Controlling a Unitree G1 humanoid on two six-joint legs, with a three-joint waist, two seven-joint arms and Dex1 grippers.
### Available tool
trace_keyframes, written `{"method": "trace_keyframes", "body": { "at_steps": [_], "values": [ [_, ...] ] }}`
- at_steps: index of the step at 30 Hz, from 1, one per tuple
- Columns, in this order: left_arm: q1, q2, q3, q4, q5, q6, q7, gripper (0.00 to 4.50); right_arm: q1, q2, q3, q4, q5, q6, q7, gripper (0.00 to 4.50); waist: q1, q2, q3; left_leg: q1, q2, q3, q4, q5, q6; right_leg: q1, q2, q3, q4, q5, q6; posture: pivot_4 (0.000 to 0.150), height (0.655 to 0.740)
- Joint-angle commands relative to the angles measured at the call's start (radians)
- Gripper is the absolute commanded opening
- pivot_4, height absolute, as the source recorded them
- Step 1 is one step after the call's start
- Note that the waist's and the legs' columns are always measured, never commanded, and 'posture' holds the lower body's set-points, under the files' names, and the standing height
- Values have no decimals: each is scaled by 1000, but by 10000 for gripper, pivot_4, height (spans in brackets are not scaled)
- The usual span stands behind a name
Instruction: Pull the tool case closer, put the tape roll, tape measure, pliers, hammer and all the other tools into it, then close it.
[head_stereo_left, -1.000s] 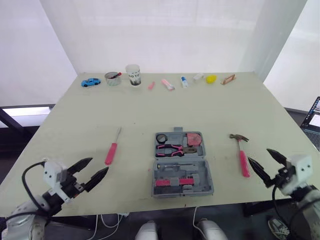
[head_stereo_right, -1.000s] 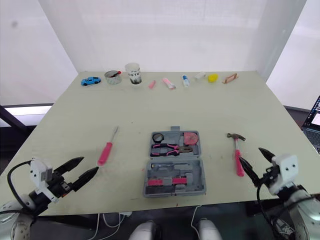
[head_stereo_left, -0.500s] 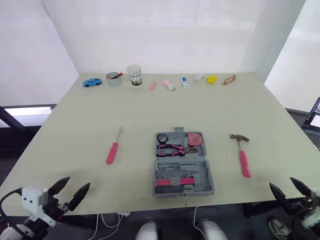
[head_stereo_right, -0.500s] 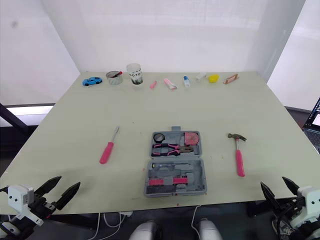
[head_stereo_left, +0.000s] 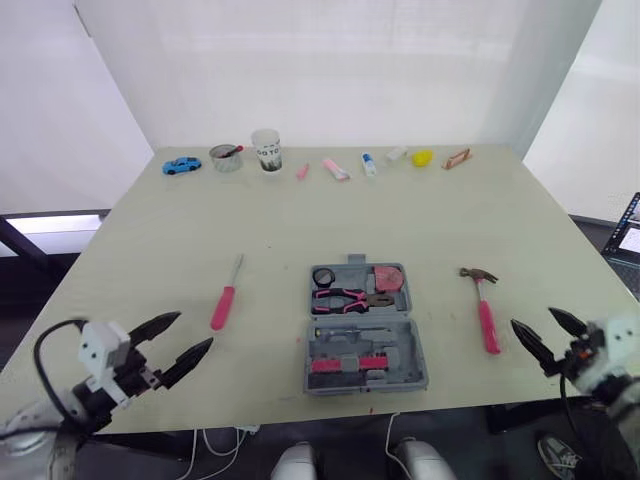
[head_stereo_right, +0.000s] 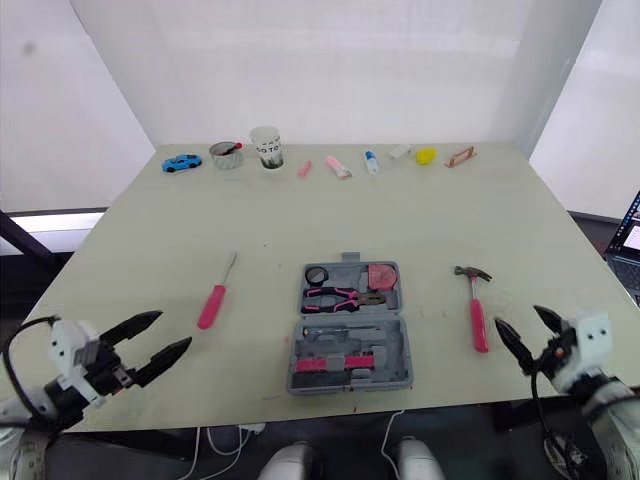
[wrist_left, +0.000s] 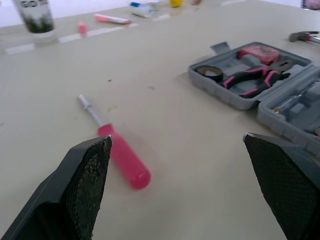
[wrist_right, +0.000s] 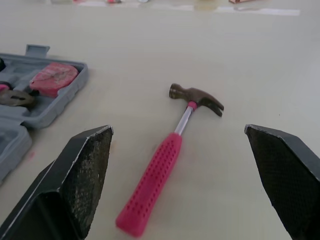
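The grey tool case lies open near the table's front edge. Its far half holds the black tape roll, pink-handled pliers and pink tape measure. To the right of the case lies the pink-handled hammer, head pointing away. A pink-handled driver lies to the left of the case. My left gripper is open at the front left, short of the driver. At the front right my right gripper is open, just right of the hammer.
Along the table's far edge stand a blue toy car, a tin, a white cup, small pink and white tubes and a yellow object. A laptop shows off the right side.
Both grippers drew back toward the table's front edge half a second ago and have come back to the front corners. The case and tools have not moved.
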Motion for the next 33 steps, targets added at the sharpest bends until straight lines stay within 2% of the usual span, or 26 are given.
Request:
{"method": "trace_keyframes", "body": {
  "at_steps": [1,9,22,29,32,33],
  "values": [
    [-40,52,-45,-44,26,11,-39,45000,-68,-26,29,-15,-29,89,-58,44424,0,0,0,0,-2,1,-1,0,0,0,0,0,0,0,0,1500,7400],
    [-191,78,-177,-177,2,94,-88,45000,-272,7,139,82,-85,237,-162,44424,0,0,0,0,-3,1,-1,0,0,0,1,0,0,0,0,1500,7400],
    [-435,76,-334,-277,-50,215,-213,45000,-553,113,215,486,-226,228,-287,44424,-6,0,1,-2,-4,-1,-1,0,1,0,3,1,0,2,4,1500,7400],
    [-462,74,-345,-284,-59,225,-240,45000,-641,162,212,636,-259,166,-317,44424,-22,0,2,-3,-4,-3,-1,0,1,0,4,0,0,2,4,1500,7400],
    [-458,73,-344,-285,-58,224,-243,45000,-657,176,211,675,-260,163,-319,37259,-25,0,2,-4,-4,-3,-1,0,1,0,4,0,0,2,4,1500,7400],
    [-456,72,-343,-284,-58,223,-245,45000,-661,179,210,685,-263,158,-324,33454,-26,0,2,-3,-4,-3,-1,0,1,0,4,0,0,2,4,1500,7400]
  ]
}}
